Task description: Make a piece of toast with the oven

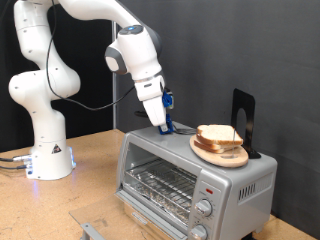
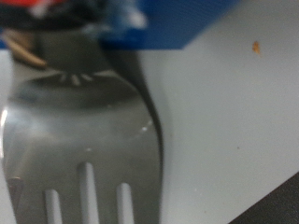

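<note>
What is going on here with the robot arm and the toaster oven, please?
The arm's gripper is down at the top of the oven, near two stacked slices of bread that lie on a round wooden plate on the oven's roof. The wrist view shows a metal spatula close up against the oven's top. The oven door is open, its rack empty.
</note>
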### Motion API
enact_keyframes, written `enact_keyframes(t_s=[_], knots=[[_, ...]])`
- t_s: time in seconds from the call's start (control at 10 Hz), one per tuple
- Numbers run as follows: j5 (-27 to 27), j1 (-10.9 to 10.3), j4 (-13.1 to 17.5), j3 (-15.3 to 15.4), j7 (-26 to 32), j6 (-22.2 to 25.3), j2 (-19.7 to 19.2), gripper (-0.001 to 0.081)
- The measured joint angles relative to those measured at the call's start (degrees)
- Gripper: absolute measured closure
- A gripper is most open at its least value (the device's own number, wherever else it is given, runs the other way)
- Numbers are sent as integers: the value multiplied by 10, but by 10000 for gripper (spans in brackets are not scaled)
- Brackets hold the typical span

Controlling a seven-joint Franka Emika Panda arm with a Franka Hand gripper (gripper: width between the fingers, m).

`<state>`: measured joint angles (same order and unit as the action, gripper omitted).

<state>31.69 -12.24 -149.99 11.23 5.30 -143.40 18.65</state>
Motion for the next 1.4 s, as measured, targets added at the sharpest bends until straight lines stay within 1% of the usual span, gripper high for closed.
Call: enact_keyframes(t_s=[0.1, 0.2, 0.5, 0.7, 0.8, 1.0, 1.1, 1.2, 1.3, 1.4], knots=[[0, 0, 0, 0, 0, 0, 0, 252], [0, 0, 0, 0, 0, 0, 0, 409], [2, 0, 1, -1, 0, 0, 2, 406], [8, 0, 5, -3, 0, 1, 14, 406], [8, 0, 7, -5, 0, 10, 24, 406], [8, 1, 11, -13, 0, 45, 48, 406], [8, 1, 10, -12, 0, 44, 46, 406], [23, 0, 6, -13, 6, 20, 46, 406], [54, -2, -3, -18, 23, -5, 52, 406], [78, -2, -17, -29, 34, -18, 67, 406]])
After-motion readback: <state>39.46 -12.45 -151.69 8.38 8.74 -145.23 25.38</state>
